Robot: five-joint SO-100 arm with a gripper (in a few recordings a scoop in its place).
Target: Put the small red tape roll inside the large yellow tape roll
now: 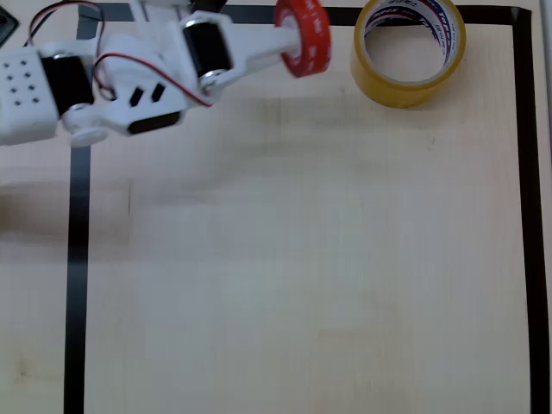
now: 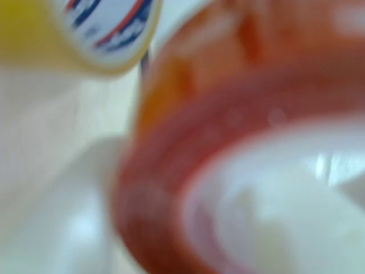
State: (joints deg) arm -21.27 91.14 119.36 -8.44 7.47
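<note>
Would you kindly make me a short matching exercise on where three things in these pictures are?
Things:
1. small red tape roll
2. large yellow tape roll
3. black tape border

States:
A. lying flat on the table, hole up
B. marking the work area's edge
C. held on edge in the gripper

Pairs: 1-C, 2-A, 3-B
</note>
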